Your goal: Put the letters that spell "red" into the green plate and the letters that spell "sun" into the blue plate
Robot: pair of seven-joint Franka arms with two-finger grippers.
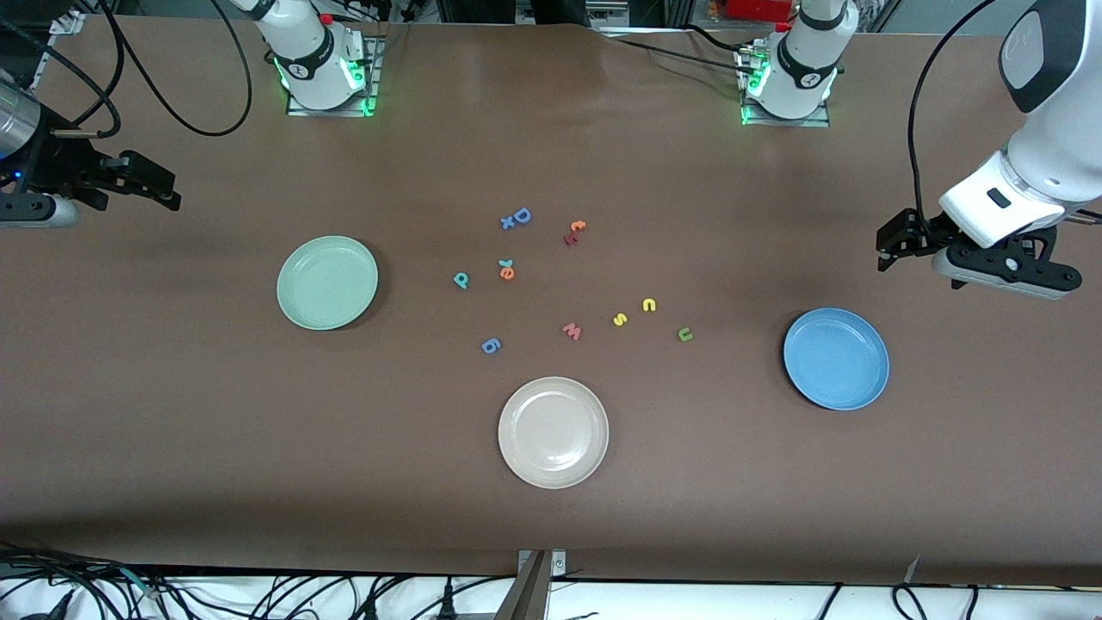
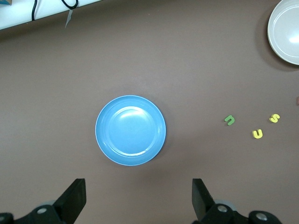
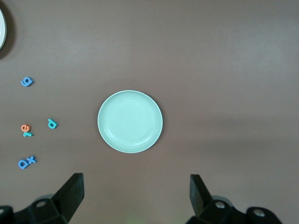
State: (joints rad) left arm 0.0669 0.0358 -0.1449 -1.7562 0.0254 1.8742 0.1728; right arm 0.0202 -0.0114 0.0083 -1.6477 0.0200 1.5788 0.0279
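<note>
Nothing placed: green plate [image 1: 327, 282] and blue plate [image 1: 836, 358] sit empty, "red" letters [image 1: 506, 269] and "sun" letters [image 1: 648, 305] loose mid-surface. My left end effector [image 1: 895, 245] and right end effector [image 1: 146, 182] hang open, empty, at their own ends.

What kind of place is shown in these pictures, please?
Probably a robotics lab: two arms with bases bolted along one table edge, loose cables, and a staged sorting layout of foam letters among plates, such as the blue plate.
</note>
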